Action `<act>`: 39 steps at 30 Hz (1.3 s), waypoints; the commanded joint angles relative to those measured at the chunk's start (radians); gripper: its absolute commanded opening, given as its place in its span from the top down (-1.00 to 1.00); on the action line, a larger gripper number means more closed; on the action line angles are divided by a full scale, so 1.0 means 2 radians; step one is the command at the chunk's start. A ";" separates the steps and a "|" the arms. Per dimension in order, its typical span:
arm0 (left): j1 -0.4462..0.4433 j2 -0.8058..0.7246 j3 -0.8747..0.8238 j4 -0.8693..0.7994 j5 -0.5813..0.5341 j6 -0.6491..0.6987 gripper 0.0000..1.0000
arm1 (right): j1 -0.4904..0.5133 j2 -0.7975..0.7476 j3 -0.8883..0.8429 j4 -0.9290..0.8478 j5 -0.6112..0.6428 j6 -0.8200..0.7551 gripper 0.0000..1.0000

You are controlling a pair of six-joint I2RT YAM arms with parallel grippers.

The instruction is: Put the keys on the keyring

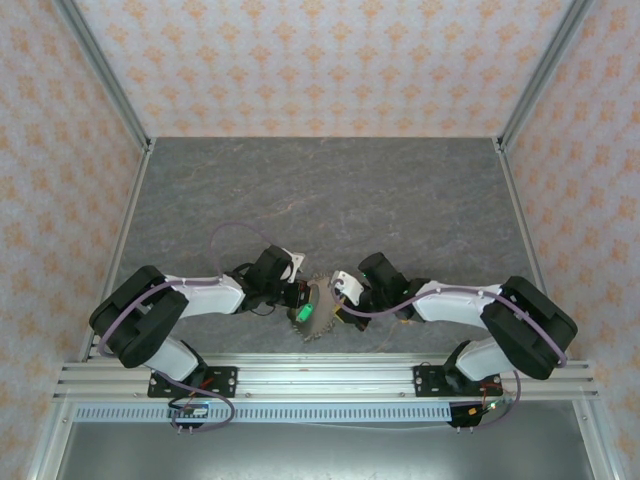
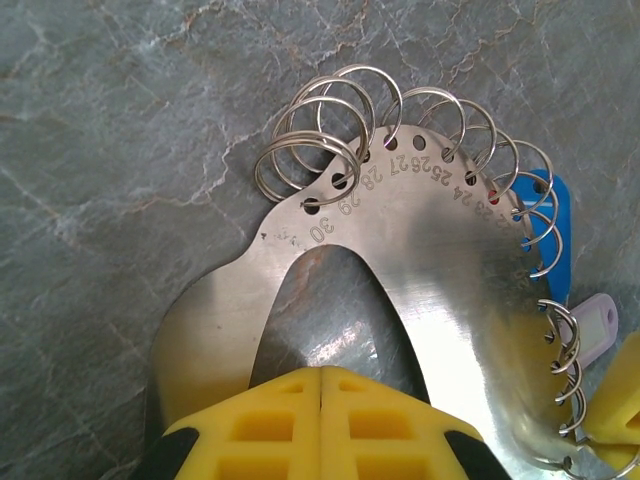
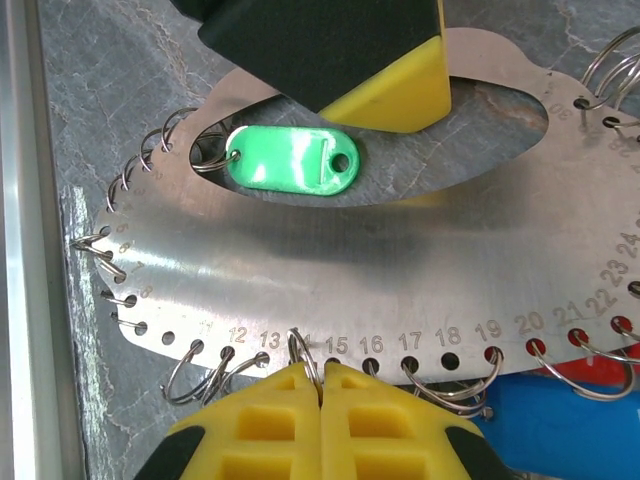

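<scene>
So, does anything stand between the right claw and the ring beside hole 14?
Nothing visible does. The right claw is shut on that ring, at the numbered edge of the metal plate.

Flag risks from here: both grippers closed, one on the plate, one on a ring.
1. The right gripper pinches one thin split ring at its fingertips; round wire could slip out under any pull.
2. The left gripper clamps the keyring plate at one edge only, so the plate may pivot or slide on the table.
3. Neighbouring rings sit close beside the pinched one and could snag.
</scene>
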 commanded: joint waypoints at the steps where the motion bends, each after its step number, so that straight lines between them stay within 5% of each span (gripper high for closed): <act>1: -0.010 0.015 -0.007 -0.041 -0.012 -0.005 0.94 | 0.008 -0.002 0.004 -0.024 0.043 0.024 1.00; 15: -0.012 0.021 -0.002 -0.045 -0.013 -0.004 0.95 | 0.016 -0.020 -0.035 0.014 0.083 0.068 1.00; 20: -0.013 0.020 0.001 -0.049 -0.013 -0.001 0.95 | 0.016 -0.050 -0.057 0.098 0.093 0.081 1.00; 39: -0.017 0.016 0.012 -0.057 -0.005 0.012 0.94 | -0.003 -0.090 -0.082 0.243 0.042 0.103 1.00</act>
